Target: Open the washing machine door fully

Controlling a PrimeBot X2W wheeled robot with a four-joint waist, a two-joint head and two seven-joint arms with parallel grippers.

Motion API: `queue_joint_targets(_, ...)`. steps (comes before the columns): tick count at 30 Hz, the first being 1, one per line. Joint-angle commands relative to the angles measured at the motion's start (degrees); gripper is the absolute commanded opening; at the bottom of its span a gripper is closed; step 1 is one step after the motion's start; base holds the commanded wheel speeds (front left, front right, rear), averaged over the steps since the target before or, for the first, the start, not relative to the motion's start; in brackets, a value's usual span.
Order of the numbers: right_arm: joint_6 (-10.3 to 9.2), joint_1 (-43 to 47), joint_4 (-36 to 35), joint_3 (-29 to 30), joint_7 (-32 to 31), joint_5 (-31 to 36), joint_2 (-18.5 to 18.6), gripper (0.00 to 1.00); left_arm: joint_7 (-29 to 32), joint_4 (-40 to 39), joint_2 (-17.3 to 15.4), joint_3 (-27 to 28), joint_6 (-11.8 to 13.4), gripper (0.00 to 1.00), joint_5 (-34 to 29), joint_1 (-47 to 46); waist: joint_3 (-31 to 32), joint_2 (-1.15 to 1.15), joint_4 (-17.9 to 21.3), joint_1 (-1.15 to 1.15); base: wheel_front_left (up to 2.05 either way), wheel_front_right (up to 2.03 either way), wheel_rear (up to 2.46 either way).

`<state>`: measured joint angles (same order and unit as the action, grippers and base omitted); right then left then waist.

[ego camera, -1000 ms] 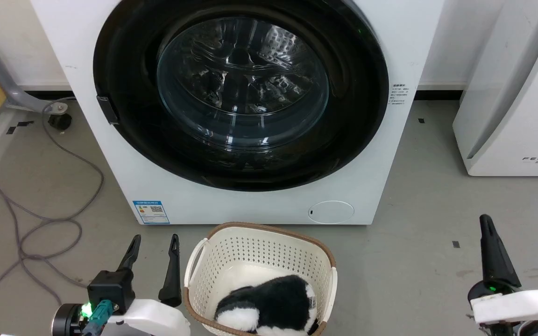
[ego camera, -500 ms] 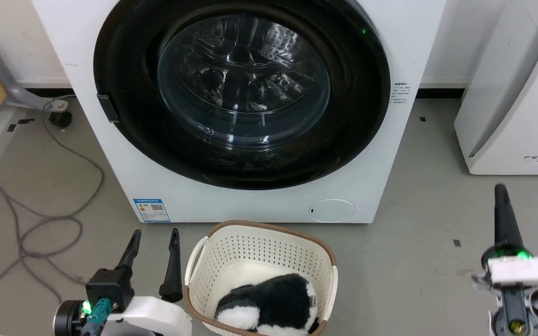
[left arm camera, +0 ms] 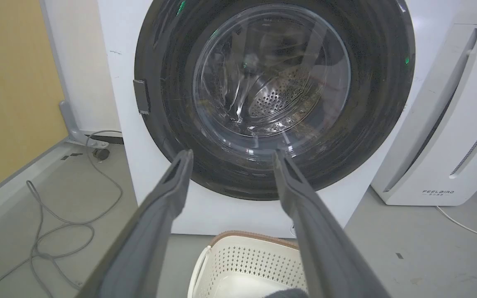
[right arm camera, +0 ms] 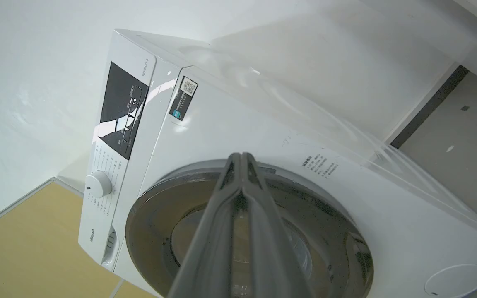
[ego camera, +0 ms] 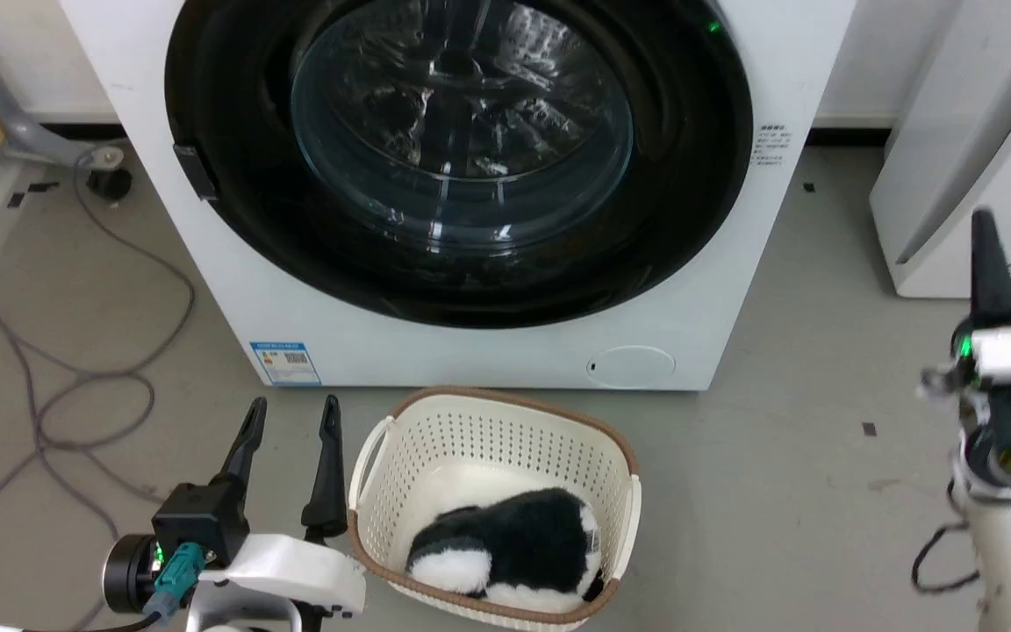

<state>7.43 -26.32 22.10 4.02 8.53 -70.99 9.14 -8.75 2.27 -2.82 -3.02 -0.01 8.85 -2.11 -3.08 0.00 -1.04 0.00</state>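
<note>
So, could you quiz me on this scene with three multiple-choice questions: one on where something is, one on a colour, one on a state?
1. Where does the basket stand, relative to the washing machine?
A. On top of it
B. Inside its drum
C. On the floor in front of it

2. What colours is the plush toy in the basket?
A. Red and yellow
B. Black and white
C. All green

3. How is the washing machine door?
A. Shut
B. Swung wide open
C. Taken off and lying flat

Answers:
1 C: the head view shows it on the floor just below the machine's front.
2 B: its fur is black with white patches.
3 A: the door's black ring lies flush against the white front.
</note>
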Motion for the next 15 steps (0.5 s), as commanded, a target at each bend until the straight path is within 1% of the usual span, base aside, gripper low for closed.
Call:
queue_joint_targets(1,0.04,-4.54,3.06,-1.05,0.00,-3.48,1.89,0.00,-0.81,-0.39,-0.05,-0.26,-0.20,1.00,0.58,-1.50,-1.18,0.00,-0.28,0.00,0.00,0.00,0.00)
queue_joint_targets(5,0.04,-11.50,8.55,-3.73,-0.94,-7.07,5.02,0.00,-1.29,-1.05,-0.05,-0.72,-0.37,1.00,0.97,-2.87,-3.07,0.00,-0.85,0.00,0.00,0.00,0.00)
queue_joint_targets(9,0.05,-18.94,14.62,-7.86,-2.86,-9.59,7.68,0.00,-1.77,-1.90,-0.05,-1.16,-0.44,1.00,1.17,-4.24,-5.04,0.00,-1.50,0.00,0.00,0.00,0.00)
queue_joint_targets(13,0.05,-26.50,21.02,-12.33,-5.90,-11.70,9.45,0.00,-2.25,-2.17,-0.05,-1.32,-0.27,1.00,1.09,-5.26,-6.70,0.00,-2.17,0.00,0.00,0.00,0.00)
queue_joint_targets(14,0.05,-26.50,21.02,-12.33,-5.90,-11.70,9.45,0.00,-2.25,-2.17,-0.05,-1.32,-0.27,1.00,1.09,-5.26,-6.70,0.00,-2.17,0.00,0.00,0.00,0.00)
queue_joint_targets(15,0.05,-28.39,22.71,-13.38,-6.75,-12.25,9.71,0.00,-2.37,-2.12,-0.05,-1.31,-0.22,1.00,0.92,-5.46,-7.07,0.00,-2.35,0.00,0.00,0.00,0.00)
